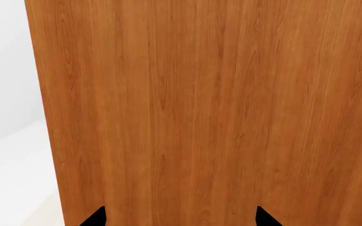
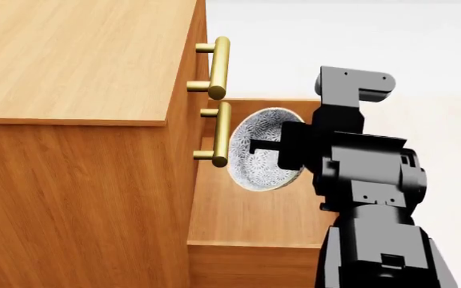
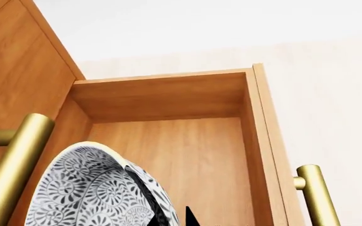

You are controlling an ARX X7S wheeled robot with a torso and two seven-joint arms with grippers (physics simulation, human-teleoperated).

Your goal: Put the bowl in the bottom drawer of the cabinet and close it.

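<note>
Right end effector [image 2: 283, 147] grips the bowl [image 2: 264, 149] by its rim, one finger inside and one outside, so the bowl hangs tilted nearly on edge with its speckled inside turned toward the cabinet front. The right wrist view shows the same grasp from close by: the grey-speckled white surface fills the near corner, and a dark fingertip lies against the rim.

Below the bowl, the bottom drawer [image 2: 251, 210] stands pulled well out of the cabinet [image 2: 78, 150], and its wooden floor looks bare. In the right wrist view its side walls and far wall are plain, with its brass handle [image 3: 316, 197] on the outer front panel. The bowl is in the air over the open box, beside the brass handles of the two upper drawers [image 2: 221, 60], and does not touch the drawer floor. How close the rim comes to the middle handle I cannot tell.

Left end effector [image 1: 179, 217] faces a flat wood-grain panel of the cabinet at close range; only its two dark fingertips show, set well apart with nothing between them.

As I judge it, opening the drawer and picking up the bowl are done, and the carry to the drawer is nearly done. Lowering the bowl into the box, letting go, clearing the arm, and pushing the drawer shut are left. The closing step has not begun, since the drawer is fully extended.
</note>
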